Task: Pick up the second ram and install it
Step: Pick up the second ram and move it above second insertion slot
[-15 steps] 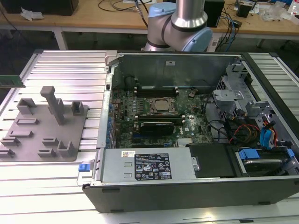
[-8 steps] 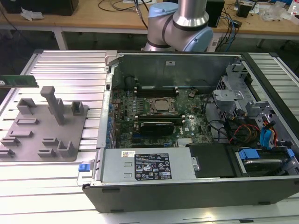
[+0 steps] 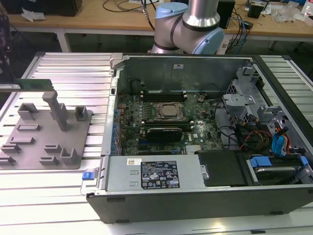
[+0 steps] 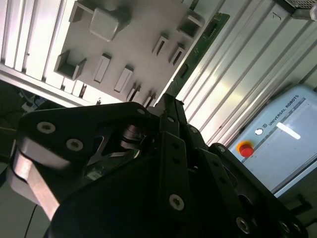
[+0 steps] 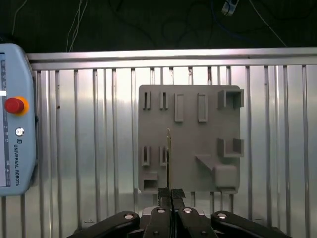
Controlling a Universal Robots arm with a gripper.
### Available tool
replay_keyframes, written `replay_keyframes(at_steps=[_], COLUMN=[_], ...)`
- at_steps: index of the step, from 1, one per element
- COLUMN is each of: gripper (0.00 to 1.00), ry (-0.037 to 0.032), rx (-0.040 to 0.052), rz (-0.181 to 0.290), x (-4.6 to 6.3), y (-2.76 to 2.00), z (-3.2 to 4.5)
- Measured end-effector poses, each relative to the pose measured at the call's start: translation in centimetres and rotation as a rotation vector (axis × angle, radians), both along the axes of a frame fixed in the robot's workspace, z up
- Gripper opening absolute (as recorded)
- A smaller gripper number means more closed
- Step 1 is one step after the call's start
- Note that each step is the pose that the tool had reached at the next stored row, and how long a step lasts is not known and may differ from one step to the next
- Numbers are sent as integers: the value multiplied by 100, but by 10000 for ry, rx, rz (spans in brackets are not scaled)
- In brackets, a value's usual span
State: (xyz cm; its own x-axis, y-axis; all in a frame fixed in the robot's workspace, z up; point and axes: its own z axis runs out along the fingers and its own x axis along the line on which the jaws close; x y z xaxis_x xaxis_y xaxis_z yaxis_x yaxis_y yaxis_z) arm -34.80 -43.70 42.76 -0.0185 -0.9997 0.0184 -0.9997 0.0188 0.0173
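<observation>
The second ram point(image 3: 34, 84) is a thin green stick hanging level above the grey holder plate point(image 3: 46, 142) at the exterior view's left. In the first wrist view I see the ram point(image 5: 169, 153) edge-on, rising from my gripper point(image 5: 171, 191), which is shut on its middle. In the second wrist view the ram point(image 4: 200, 47) juts out from my gripper point(image 4: 171, 103) past the edge of the plate point(image 4: 133, 44). The open computer case point(image 3: 274, 73) holds the motherboard point(image 3: 161, 115) with its silver processor socket point(image 3: 171, 110) and long black slots point(image 3: 164, 93).
The plate carries an upright post point(image 3: 56, 110) and several low blocks. A teach pendant point(image 5: 15, 129) with a red button lies on the ribbed metal table point(image 5: 277, 124). The arm's base point(image 3: 190, 24) stands behind the case. Cables and drive bays fill the case at the exterior view's right.
</observation>
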Motion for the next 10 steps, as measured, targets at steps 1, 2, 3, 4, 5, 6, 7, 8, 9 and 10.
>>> replay_keyframes(at_steps=[1, 2, 3, 4, 5, 6, 7, 8, 9, 10], gripper=[9, 9, 9, 9, 9, 9, 9, 9, 9, 9], ry=[0, 0, 0, 0, 0, 0, -1, 0, 1, 0], rx=[0, 0, 0, 1, 0, 1, 1, 0, 0, 0], rz=[0, 0, 0, 0, 0, 0, 1, 1, 0, 0], x=[20, 29, 58, 92, 129, 147, 171, 195, 213, 232], y=[0, 0, 0, 0, -1, -1, -1, -1, -1, -1], z=[0, 0, 0, 0, 0, 0, 0, 0, 0, 0])
